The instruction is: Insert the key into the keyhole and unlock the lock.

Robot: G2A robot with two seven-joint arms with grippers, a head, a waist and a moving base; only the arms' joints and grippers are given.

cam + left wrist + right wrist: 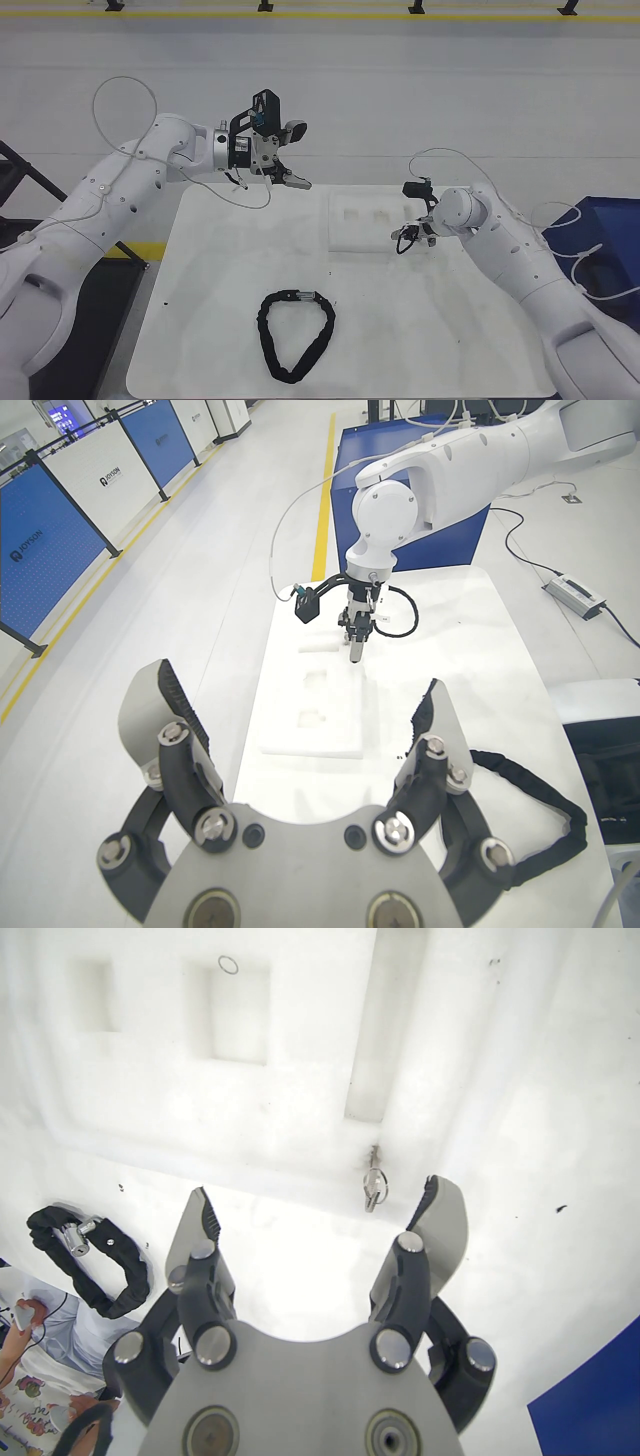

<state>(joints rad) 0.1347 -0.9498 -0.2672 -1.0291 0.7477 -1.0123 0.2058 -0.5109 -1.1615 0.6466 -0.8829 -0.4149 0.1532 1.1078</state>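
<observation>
the small silver key [374, 1185] on its wire ring sits in the white foam block [350, 238], near its front edge. the right gripper [320, 1213] hangs low over this spot with its fingers [442, 1208] spread wide; the key lies just ahead of them, untouched. the black fabric-sleeved chain lock [295, 335] lies as a closed loop near the table's front middle, well apart from the key, with its silver cylinder [77, 1239] on the side of the loop nearest the foam. the left gripper [300, 710] is held above the table's far edge on the left side, also spread wide and holding nothing. the foam block has shallow rectangular recesses in its top.
</observation>
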